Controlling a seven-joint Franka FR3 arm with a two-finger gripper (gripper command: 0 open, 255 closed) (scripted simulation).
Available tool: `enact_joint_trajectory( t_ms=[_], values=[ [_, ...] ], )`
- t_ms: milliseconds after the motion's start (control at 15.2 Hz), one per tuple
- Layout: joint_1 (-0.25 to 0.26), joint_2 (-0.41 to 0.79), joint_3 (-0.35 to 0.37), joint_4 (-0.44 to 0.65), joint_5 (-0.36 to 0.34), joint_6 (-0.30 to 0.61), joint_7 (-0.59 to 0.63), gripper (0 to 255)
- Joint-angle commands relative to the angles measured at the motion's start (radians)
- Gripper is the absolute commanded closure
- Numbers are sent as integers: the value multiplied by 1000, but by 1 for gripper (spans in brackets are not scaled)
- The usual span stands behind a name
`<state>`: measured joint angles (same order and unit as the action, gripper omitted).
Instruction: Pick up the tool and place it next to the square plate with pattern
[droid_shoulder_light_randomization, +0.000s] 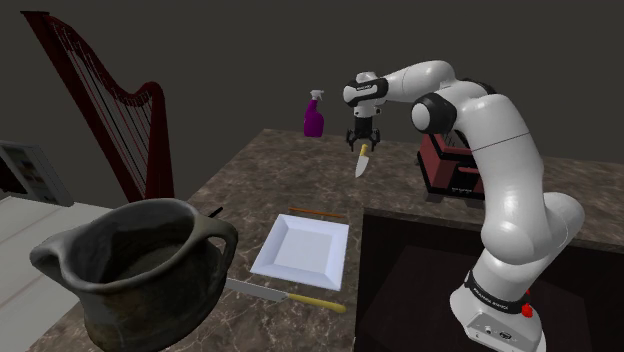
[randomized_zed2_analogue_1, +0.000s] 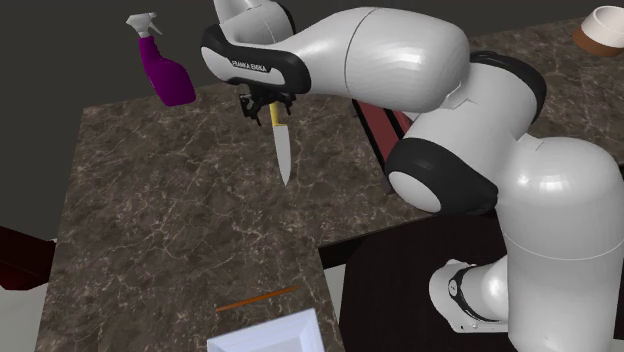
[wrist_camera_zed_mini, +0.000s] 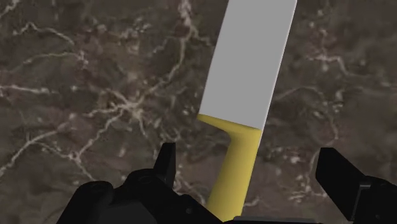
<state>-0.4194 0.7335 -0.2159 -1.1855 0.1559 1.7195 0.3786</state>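
Just under the tool, the knife (yellow handle), lying flat.

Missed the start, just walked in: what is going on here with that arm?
The white arm's end effector is open over the yellow handle of a knife, which lies flat on the dark marbled counter, not far from a purple spray bottle. The white square plate lies further along the counter, with a second yellow-handled knife lying beside it. The knife under the end effector is not yet set down by the plate.
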Motion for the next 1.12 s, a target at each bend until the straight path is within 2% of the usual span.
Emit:
enact_joint_trajectory(
  t_ms=[0,462,528,1056],
  values=[
    [1,1,0,-16,1,17,-1,0],
    [1,1,0,-15,1,17,-1,0],
    [1,1,0,-15,1,17,-1,255],
    [1,1,0,-15,1,17,-2,255]
  ],
)
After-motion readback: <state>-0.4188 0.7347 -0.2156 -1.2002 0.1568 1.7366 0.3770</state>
